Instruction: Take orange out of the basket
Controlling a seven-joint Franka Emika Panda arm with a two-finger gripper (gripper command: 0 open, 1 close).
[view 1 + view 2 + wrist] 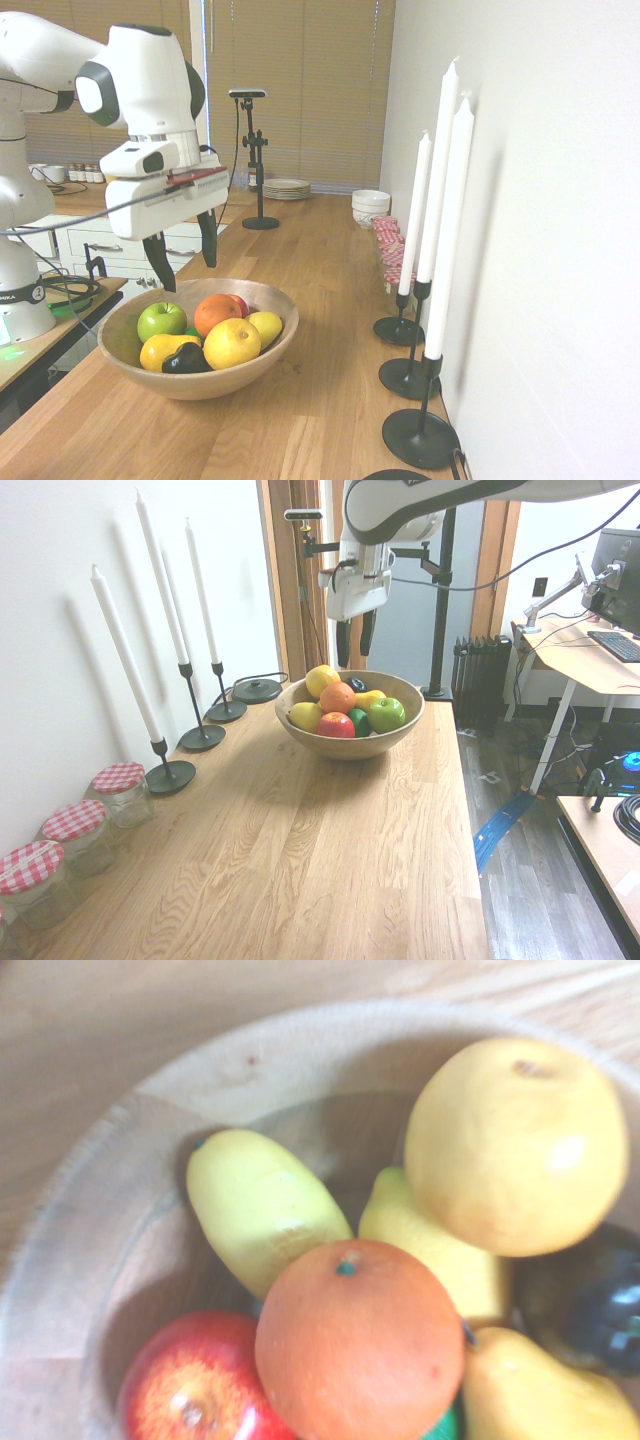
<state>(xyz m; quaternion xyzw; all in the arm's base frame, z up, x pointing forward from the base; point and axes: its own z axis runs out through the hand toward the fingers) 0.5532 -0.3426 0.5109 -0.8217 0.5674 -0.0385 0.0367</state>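
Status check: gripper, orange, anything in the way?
Gripper open, empty, above the basket. Orange on top of the pile, untouched. Red apple and lemon press against it; nothing covers it.

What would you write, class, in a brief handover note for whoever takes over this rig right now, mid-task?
End effector: open, empty, pointing down, above the basket's rim.
Orange: in the basket on top of the pile, beside the green apple and red apple.
Done: approach only; nothing gripped.
Left: centre over the orange, descend, grip it, lift it out and set it on the wooden counter.
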